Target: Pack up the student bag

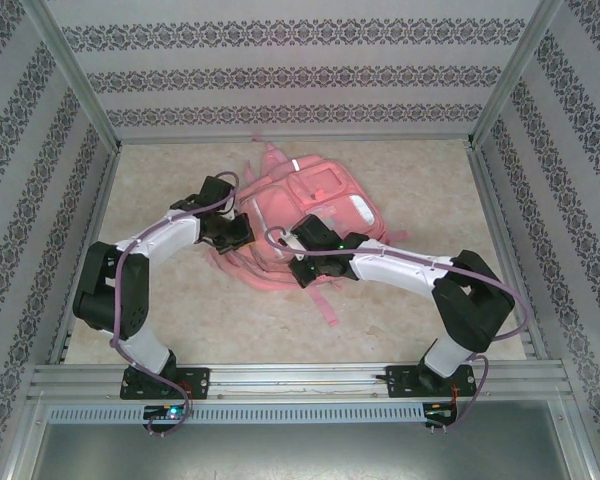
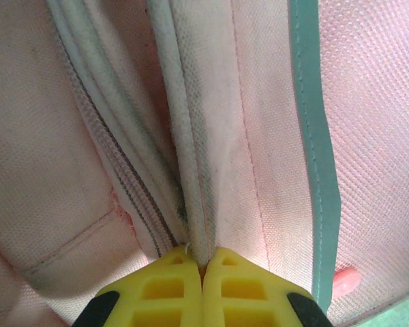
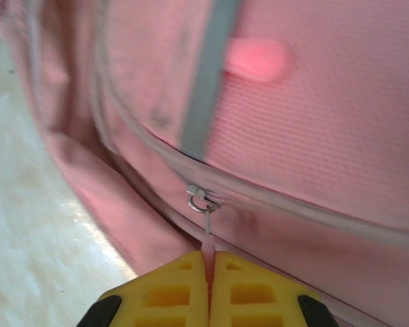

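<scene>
The student bag, a big pink backpack with straps and small silver strips, lies in the middle of the table. My left gripper sits at its left edge, shut on a whitish piped seam of the bag beside a zipper line; its yellow fingertips pinch the fabric. My right gripper is at the bag's near edge, shut on the pink zipper pull tab, which hangs from a metal slider on the closed zipper. A grey strip crosses the bag above the slider.
The beige table top lies all round the bag, boxed in by patterned side and back walls. A loose strap trails toward the near edge. The arm bases are bolted to a metal rail.
</scene>
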Robot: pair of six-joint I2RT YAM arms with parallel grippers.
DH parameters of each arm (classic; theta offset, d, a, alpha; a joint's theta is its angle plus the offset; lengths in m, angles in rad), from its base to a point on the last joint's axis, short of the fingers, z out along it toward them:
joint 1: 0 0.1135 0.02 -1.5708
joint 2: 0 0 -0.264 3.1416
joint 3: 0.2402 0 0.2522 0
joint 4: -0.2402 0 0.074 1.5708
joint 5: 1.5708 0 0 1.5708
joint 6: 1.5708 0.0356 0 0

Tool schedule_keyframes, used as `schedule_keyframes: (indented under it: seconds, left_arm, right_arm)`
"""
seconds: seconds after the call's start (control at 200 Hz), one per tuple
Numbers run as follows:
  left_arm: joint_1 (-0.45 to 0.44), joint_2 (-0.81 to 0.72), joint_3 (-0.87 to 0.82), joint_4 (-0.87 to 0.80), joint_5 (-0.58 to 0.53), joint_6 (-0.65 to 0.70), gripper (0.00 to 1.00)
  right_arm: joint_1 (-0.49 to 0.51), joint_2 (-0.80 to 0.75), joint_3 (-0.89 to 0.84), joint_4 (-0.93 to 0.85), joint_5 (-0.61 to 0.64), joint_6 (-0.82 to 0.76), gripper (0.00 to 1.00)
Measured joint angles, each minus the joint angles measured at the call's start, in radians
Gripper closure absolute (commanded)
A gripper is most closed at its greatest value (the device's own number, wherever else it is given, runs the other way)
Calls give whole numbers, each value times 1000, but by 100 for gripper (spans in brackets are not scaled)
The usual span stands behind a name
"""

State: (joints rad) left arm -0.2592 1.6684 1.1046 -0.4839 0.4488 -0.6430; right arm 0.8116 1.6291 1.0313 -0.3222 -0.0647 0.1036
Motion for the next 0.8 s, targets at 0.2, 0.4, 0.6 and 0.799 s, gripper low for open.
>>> schedule_keyframes:
  seconds: [0.2,0.4,0.6,0.799]
  left_arm:
    - [6,81,106,-93,39,177,100]
    - [17,115,165,-138,86,276,59]
    - [51,3,171,-146,82,288,1]
    - [61,-330,142,-66,-95,329,1]
  right_arm:
    - [-21,-16,-8,6,28,-30,100]
    - [-32,-17,-8,3,33,-32,76]
    - [-71,-132,-56,-48,31,-32,26]
    - [-177,-407,-65,-21,25,-29,2]
